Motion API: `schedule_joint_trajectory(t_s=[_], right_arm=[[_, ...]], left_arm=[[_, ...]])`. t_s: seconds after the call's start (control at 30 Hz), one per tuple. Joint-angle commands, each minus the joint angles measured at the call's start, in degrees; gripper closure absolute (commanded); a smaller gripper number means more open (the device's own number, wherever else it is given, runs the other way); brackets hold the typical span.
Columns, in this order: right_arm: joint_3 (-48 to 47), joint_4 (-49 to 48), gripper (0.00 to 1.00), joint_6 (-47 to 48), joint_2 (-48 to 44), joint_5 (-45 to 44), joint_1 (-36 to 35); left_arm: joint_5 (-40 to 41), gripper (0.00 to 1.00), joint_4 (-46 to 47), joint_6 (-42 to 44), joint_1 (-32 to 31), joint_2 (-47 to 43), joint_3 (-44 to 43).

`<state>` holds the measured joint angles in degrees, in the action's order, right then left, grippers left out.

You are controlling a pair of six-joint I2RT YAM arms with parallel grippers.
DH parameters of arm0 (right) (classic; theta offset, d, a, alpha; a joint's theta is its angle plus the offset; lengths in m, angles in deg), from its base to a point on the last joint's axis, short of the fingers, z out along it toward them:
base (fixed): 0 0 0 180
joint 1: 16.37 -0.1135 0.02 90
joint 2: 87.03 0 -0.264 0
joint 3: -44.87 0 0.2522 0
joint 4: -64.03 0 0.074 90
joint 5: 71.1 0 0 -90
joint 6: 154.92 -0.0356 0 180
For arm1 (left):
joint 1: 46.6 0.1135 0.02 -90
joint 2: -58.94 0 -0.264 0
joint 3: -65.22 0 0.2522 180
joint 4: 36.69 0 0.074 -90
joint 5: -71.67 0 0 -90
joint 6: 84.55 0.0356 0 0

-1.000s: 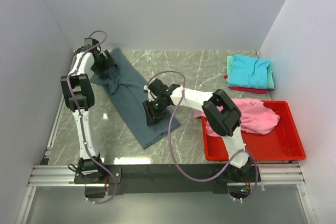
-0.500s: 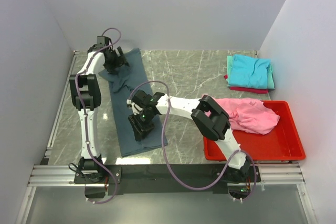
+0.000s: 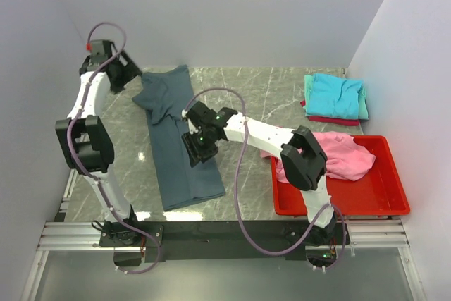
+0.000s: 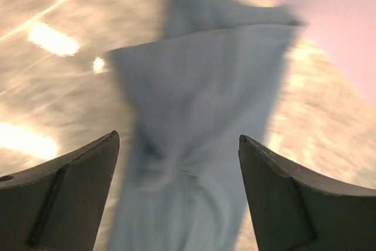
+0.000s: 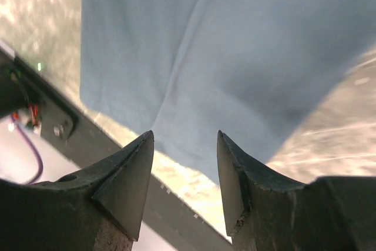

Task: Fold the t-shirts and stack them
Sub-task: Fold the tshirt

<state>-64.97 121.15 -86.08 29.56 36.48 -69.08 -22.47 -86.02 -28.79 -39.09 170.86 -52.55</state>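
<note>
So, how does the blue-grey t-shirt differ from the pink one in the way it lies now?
The blue-grey t-shirt lies spread flat in a long strip; the pink t-shirt is a crumpled heap. The blue-grey one rests on the bare table, while the pink one sits in the red bin, partly over its rim. Both are plain cloth, and neither is on the folded stack.

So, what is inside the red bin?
A crumpled pink tee lies in the bin, its left part spilling over the rim. The right arm covers the bin's left corner, and anything under the tee is hidden.
</note>
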Motion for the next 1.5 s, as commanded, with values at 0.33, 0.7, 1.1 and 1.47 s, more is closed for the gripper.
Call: schedule_joint_trajectory(t_s=[0.33,0.7,1.1,1.47], right_arm=[[-4.04,-0.55,0.46,-1.24,-4.62,-6.95,3.4],[-0.52,-1.52,0.46,-1.86,-7.52,-8.09,3.4],[-1.49,-0.81,0.46,-1.59,-7.08,-7.3,3.4],[-0.35,-0.73,0.46,-1.86,-7.0,-6.51,3.4]], left_arm=[[-1.13,0.2,2.69,-3.29,2.42,6.38,5.48],[2.47,0.36,2.96,-1.54,2.42,12.44,2.14],[3.26,0.4,3.58,-0.04,2.16,16.75,-1.02],[5.53,0.67,4.98,-0.48,0.58,19.83,-3.75]])
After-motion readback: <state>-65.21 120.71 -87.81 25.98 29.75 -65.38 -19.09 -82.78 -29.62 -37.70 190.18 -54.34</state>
